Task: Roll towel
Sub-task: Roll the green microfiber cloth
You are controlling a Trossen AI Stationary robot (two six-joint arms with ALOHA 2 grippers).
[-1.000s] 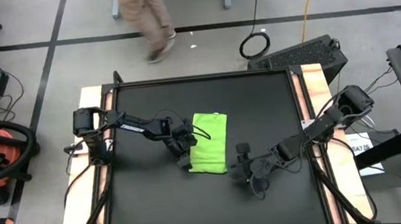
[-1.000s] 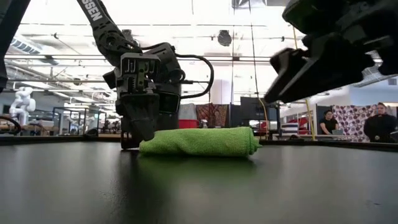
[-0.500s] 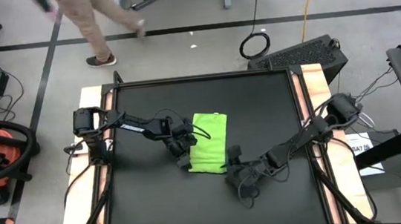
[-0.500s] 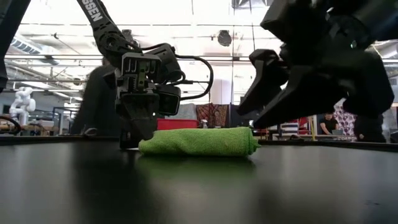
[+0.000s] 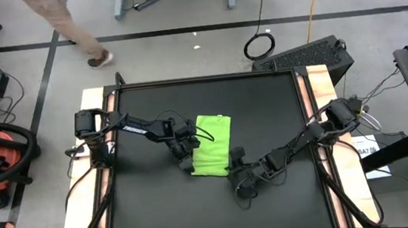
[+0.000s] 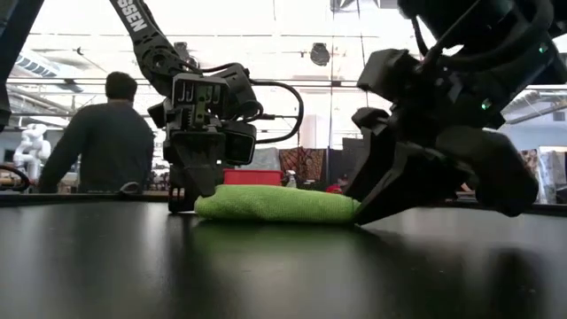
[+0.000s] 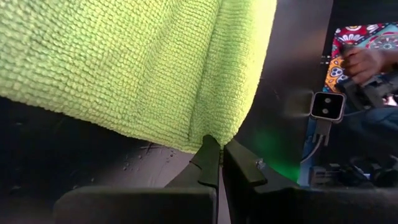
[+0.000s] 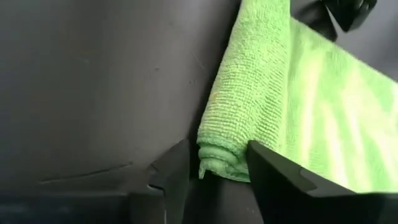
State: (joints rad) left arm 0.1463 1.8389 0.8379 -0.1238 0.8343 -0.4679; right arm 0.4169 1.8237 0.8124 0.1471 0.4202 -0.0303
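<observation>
The lime-green towel (image 5: 212,143) lies flat on the black table, a little left of its middle. Its near edge is turned over into a short roll (image 6: 275,205). My left gripper (image 5: 189,161) stands shut at the roll's left end. My right gripper (image 5: 234,171) reaches in from the right, and its fingers close on the roll's right end (image 8: 221,158). My left gripper pinches the towel's near left corner (image 7: 214,134) with only its fingertips, slanting down from the table's left. A crease runs up the cloth from the tips; the towel stays on the table. My right gripper has the roll's right end (image 8: 217,163) between its two fingers (image 8: 177,171), which slant down from the table's right and lie along the roll. Several rolled layers show there, resting on the table.
Bare black tabletop (image 5: 257,108) lies far and right of the towel, and more (image 5: 161,209) near the front edge. Wooden rails (image 5: 310,95) run along both sides. Beyond the far edge a person (image 6: 104,137) walks across the floor.
My right gripper has come down and toward the table's left, from above the bare table to the towel's near right corner. Its fingers stood wide half a second ago and now sit close about the roll's end. In the low view the towel's right end has sunk flatter.
</observation>
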